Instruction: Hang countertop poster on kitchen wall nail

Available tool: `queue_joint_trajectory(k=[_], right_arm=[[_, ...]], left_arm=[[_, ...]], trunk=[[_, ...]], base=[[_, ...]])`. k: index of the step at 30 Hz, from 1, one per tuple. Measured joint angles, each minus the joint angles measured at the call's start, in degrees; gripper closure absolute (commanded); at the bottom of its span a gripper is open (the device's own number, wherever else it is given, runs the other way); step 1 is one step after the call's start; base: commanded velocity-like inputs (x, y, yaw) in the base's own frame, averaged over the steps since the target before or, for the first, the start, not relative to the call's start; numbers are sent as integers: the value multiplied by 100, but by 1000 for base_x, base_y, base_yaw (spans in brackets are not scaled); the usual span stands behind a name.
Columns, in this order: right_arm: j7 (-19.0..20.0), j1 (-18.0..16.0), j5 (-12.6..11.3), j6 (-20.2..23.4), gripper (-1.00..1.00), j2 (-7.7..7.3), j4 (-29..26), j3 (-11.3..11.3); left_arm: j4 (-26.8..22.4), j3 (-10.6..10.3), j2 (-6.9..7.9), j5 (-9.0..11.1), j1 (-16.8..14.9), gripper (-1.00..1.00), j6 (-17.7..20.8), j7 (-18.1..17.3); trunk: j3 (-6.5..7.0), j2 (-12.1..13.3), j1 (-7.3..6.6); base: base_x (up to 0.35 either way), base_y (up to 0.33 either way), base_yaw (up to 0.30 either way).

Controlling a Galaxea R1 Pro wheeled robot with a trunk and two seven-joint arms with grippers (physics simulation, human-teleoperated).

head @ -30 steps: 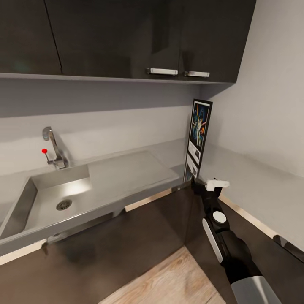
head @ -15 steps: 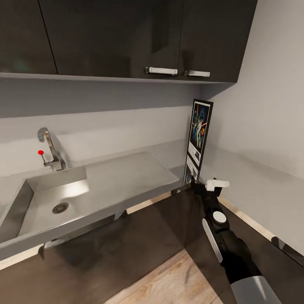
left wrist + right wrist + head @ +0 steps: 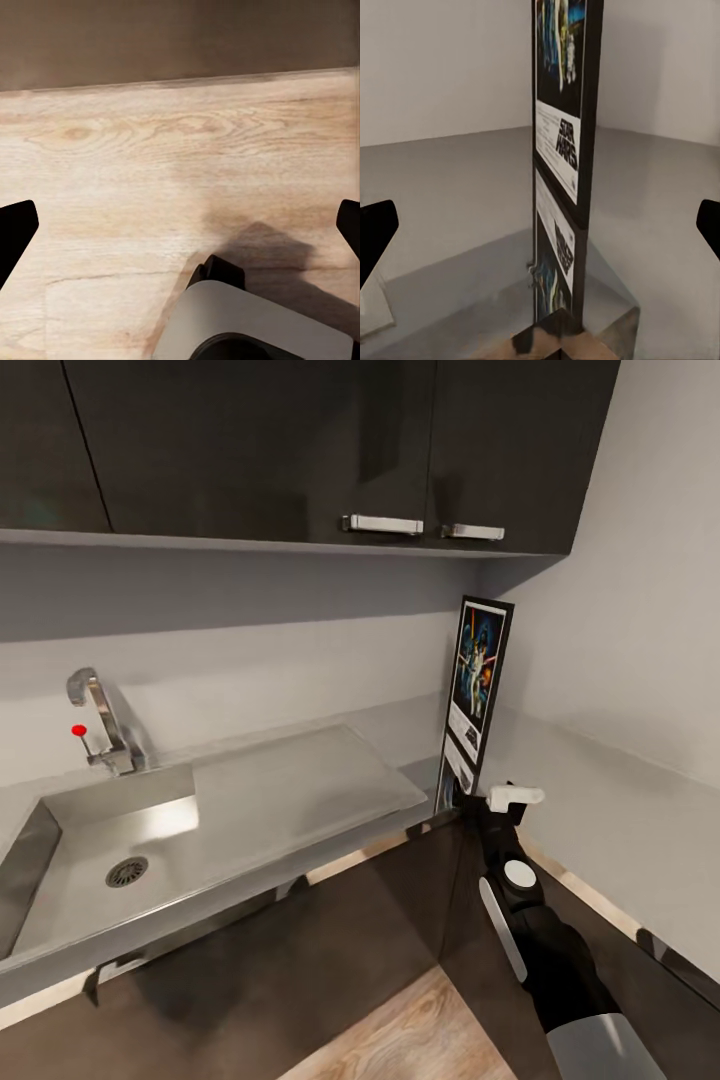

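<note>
The poster [image 3: 478, 685] stands upright in the corner where the two runs of the grey kitchen countertop [image 3: 300, 780] meet, with its face turned towards the sink side. My right gripper [image 3: 468, 800] is at the countertop's front edge, just before the poster's foot. In the right wrist view the poster [image 3: 561, 150] rises edge-on between the right gripper [image 3: 541, 229] fingers, which are open wide and apart from it. My left gripper [image 3: 181, 229] is open over the wood floor [image 3: 150, 150] and holds nothing.
A steel sink [image 3: 60, 830] with a tap [image 3: 98, 715] is set into the worktop at the left. Dark wall cabinets [image 3: 300, 450] hang above, dark base cabinets [image 3: 300, 950] below. The worktop's right run [image 3: 620, 810] follows the side wall.
In the head picture the sink has slid left and the poster slightly right, so the camera has moved a little. My right arm keeps its place before the poster's foot.
</note>
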Motion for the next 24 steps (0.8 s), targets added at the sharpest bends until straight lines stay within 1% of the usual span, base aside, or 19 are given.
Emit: queue_joint_trajectory(k=[6, 8, 10, 11, 13, 14, 16, 18, 20, 22, 24], right_arm=[[3, 0, -1, 0, -100, -4, 22, -2], [6, -32, -1, 0, -100, -11, 205, -2], [9, -140, 0, 0, -100, -15, 409, -3], [11, -225, 0, -2, -100, -17, 549, -5], [20, -603, -5, -116, -100, -26, 1289, -11], [21, -702, -5, -192, -100, -27, 1486, -11], [23, -1048, -6, -519, -100, -32, 2126, -14], [28, -1164, -6, -637, -100, -40, 2401, -16], [33, -1275, -11, -747, -100, -85, 2721, -19], [38, -1326, -15, -802, -100, -108, 2857, -24], [47, -1385, -20, -1018, -100, -140, 3027, -33]], left_arm=[[3, 0, 1, 0, 0, -100, 0, 0], [0, 1, 5, 0, 0, -100, 0, 0], [-7, 2, 6, 1, 0, -100, 0, 0], [-10, 2, 7, 1, 0, -100, 0, 0], [-17, 4, 8, 0, 0, -100, 0, 0], [-17, 3, 8, 0, 0, -100, 0, 0], [-18, 2, 9, 0, -1, -100, 0, 0], [-18, 3, 9, 0, -1, -100, 0, 0], [-16, 2, 9, 0, 0, -100, 0, 0], [-16, 2, 9, 0, 0, -100, 0, 0], [-16, 5, 9, 0, 1, -100, 0, 0]], trunk=[[0, 0, 1], [0, 0, 1], [0, 0, 1], [0, 0, 1], [0, 1, 1], [0, 0, 1], [0, 0, 1], [0, 0, 1], [0, 0, 1], [0, 0, 1], [0, 0, 1]], base=[[20, -3, 0], [5, -1, 0], [3, 0, 0], [2, 0, 0], [1, 0, 0], [0, 0, 0], [0, 0, 0], [0, 0, 0], [0, 0, 0], [0, 0, 0], [0, 0, 0]])
